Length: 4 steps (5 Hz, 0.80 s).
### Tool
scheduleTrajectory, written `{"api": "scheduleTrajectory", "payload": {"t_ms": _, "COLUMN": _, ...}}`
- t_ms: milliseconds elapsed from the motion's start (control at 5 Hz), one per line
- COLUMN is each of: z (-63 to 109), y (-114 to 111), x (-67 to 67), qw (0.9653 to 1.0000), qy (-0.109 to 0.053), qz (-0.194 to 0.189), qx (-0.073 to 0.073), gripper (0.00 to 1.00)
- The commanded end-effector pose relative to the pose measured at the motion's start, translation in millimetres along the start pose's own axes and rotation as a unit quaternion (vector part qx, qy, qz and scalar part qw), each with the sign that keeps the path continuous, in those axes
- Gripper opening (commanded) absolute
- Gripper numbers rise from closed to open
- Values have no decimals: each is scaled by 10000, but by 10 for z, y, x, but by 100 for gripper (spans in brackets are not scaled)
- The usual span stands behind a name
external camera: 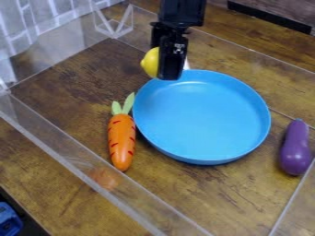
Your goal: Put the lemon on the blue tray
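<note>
The lemon [149,62] is a small bright yellow fruit just beyond the far left rim of the blue tray [204,118]. The black gripper [168,61] comes straight down on it from above. Its near finger [174,57] covers the lemon's right side, and the jaws look closed around the fruit. Only the lemon's left half shows. Whether it rests on the wooden table or hangs slightly above it cannot be told. The round blue tray has nothing in it.
An orange carrot with a green top [121,136] lies left of the tray. A purple eggplant [294,147] lies at its right edge. Clear plastic walls [74,157] border the wooden table in front and on the left.
</note>
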State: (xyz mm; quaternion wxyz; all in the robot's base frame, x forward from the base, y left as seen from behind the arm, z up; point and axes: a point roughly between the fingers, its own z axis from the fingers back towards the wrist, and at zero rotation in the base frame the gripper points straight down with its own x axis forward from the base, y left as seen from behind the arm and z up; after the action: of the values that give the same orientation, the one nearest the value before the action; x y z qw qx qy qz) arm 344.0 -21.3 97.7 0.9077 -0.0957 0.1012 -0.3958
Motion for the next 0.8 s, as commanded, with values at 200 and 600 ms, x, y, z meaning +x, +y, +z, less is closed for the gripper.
{"api": "scheduleTrajectory", "payload": {"t_ms": 200, "z": 303, "y": -162, "x": 47, "qw": 9996, "qy": -235, "qz": 55, "qx": 170, "gripper": 0}}
{"api": "scheduleTrajectory", "payload": {"t_ms": 600, "z": 285, "y": -311, "x": 229, "qw": 9998, "qy": -196, "qz": 24, "qx": 81, "gripper": 0}}
